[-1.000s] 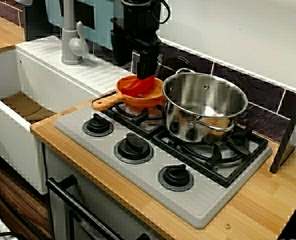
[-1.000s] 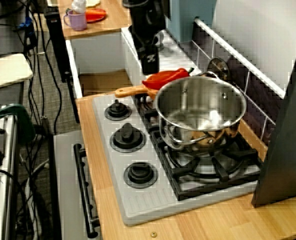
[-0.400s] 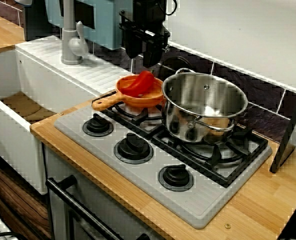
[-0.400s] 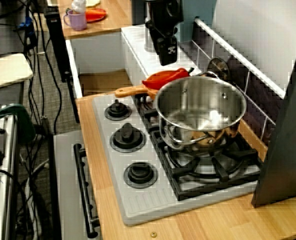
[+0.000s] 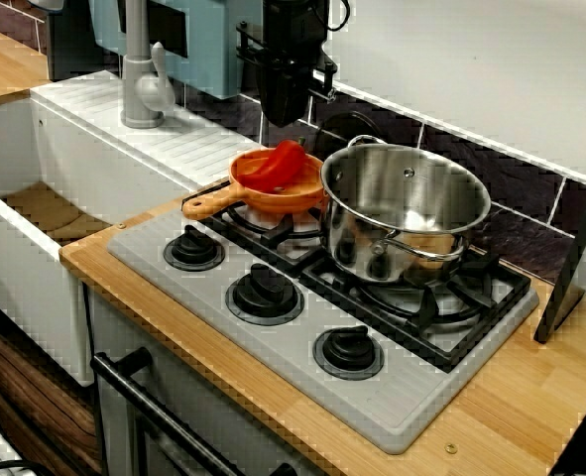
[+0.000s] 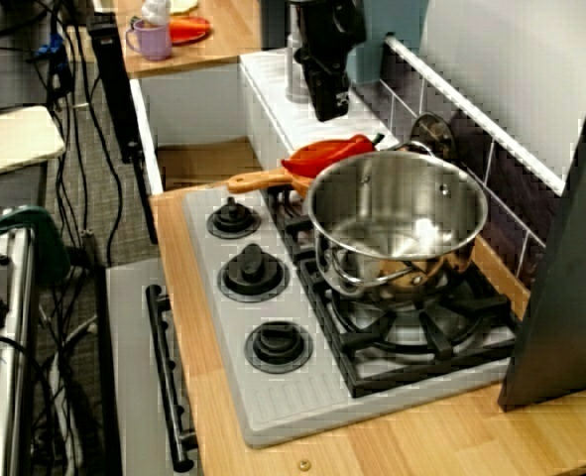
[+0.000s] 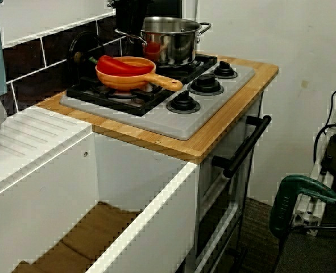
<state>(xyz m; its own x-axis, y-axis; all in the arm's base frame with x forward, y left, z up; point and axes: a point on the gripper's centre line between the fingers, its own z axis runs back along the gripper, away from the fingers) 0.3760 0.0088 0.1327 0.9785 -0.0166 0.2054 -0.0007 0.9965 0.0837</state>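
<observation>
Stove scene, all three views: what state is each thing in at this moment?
orange pan, upright on the left burner grate, wooden handle pointing toward the knobs
red pepper, lying in the orange pan
claw, raised above the orange pan, holding nothing; shut
steel pot, upright on the grate, no lid
tap, no water running
oven door, appears shut

No legible txt, nos. or brand marks in any view. Stove knobs [image 5: 264,289] & gripper [image 5: 285,115] too blurred to tell markings.
</observation>
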